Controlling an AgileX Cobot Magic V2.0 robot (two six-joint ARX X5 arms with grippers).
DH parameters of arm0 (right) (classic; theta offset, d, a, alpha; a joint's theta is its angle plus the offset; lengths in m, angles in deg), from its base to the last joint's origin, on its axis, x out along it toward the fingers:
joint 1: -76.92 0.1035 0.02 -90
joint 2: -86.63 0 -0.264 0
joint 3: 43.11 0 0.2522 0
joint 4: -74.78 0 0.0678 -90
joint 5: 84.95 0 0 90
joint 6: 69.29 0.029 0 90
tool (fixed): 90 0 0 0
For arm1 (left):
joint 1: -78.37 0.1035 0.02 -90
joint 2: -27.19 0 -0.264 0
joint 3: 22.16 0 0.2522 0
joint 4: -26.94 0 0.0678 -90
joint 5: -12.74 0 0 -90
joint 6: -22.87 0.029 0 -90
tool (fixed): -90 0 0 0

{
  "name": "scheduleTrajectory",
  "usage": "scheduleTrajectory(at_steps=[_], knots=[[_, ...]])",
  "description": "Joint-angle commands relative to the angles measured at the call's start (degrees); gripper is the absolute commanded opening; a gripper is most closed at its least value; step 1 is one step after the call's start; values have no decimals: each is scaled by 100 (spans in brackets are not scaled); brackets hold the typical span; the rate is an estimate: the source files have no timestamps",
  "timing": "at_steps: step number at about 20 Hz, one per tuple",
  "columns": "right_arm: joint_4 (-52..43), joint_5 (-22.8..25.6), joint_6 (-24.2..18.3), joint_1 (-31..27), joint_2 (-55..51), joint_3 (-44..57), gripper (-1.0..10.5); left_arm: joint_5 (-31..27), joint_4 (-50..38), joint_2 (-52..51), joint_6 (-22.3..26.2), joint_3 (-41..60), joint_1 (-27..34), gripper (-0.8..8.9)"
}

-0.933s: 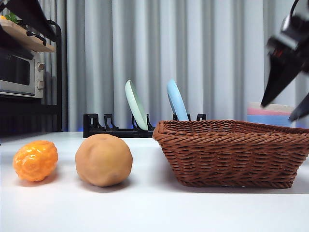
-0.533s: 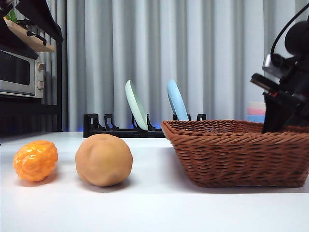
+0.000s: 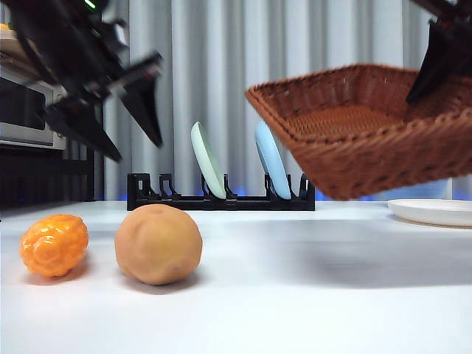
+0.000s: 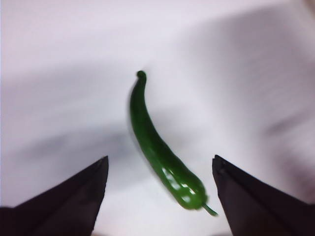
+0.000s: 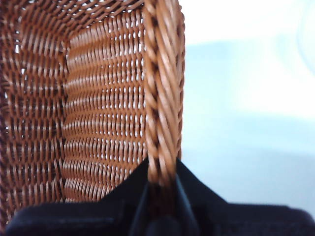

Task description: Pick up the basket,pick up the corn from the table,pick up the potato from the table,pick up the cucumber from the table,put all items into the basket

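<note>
Basket tilted, opening leftward — right tool clamping its rim.

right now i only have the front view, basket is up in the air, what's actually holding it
observer: the right gripper is shut on the basket, pinching its braided rim, one jaw on each side.
operator: ok and the dark arm top left, is it over the corn or the potato
observer: neither. the left gripper is open, and its wrist view shows a green cucumber lying between the jaws. your view doesn't show that one.
</note>
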Motion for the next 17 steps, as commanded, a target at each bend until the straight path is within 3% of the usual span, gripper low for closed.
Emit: scheduleTrajectory(at_steps=[1, 12, 13, 14, 15, 17], knots=[[101, -46, 81, -2, -111, -140, -9, -417, 24, 507, -144, -177, -234, 360], [190, -42, 81, -2, -184, -184, -9, -490, -369, 1718, -361, -238, -564, 337], [190, -39, 83, -2, -184, -184, -9, -614, -376, 1718, -337, -238, -595, 255], [190, -33, 83, -2, -184, -184, -9, -627, -374, 1716, -177, -238, -619, 79], [190, -28, 83, -2, -181, -184, -9, -616, -356, 1716, -55, -238, -619, -4], [188, -26, 83, -2, -175, -184, -9, -625, -236, 1652, 48, -249, -619, -8]])
